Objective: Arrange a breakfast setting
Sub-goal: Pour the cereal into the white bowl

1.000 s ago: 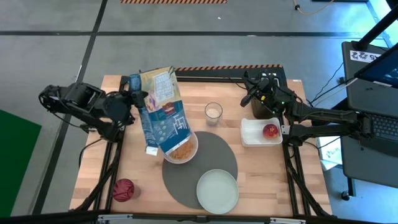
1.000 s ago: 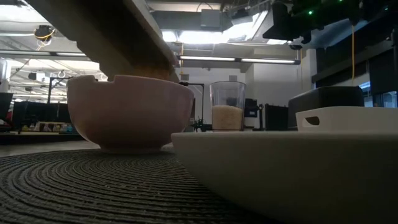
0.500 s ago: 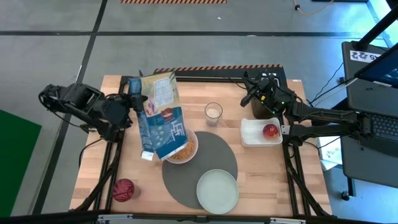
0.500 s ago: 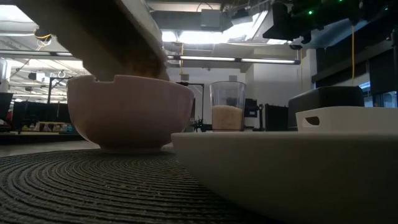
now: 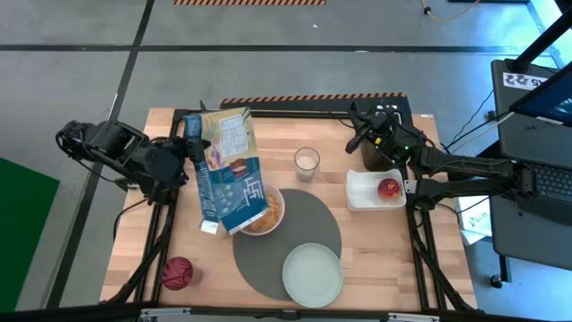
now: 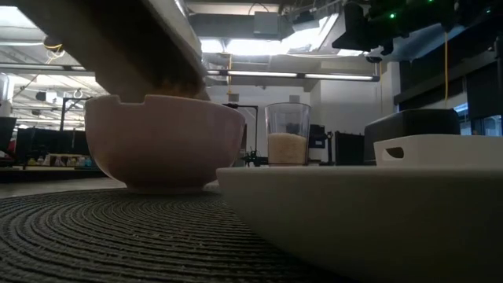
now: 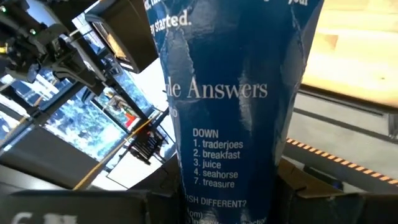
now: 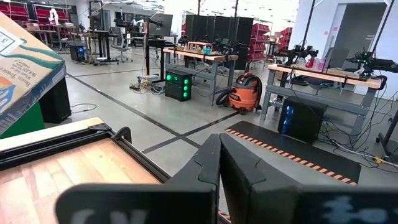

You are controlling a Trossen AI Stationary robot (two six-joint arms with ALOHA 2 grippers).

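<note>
My left gripper is shut on the blue cereal box, which is tipped with its lower end over the white bowl. There is cereal in the bowl. The bowl stands on the round dark-grey mat, and the pale-green plate lies on the mat's near edge. The glass of pale grains stands just beyond the mat. A red apple lies in the white tray. My right gripper is shut and empty above the black toaster. The spoon and the bagel are out of view. My left gripper pinches the cereal box between its two fingers across a narrow blue side, near the box's raised far end. The fingers come slanting down from the table's left. The box is lifted clear and slants down, its lower end just above the bowl's rim.
A dark-red round thing lies near the table's front left corner. The toaster and the tray stand at the right, by the right arm. Bare wood shows at the near right and between the left arm and the mat.
The cereal box has swung in my left gripper. Its lower end has moved toward the table's left and near edge, from over the bowl's middle to over its left rim. Its held far end has stayed almost in place.
</note>
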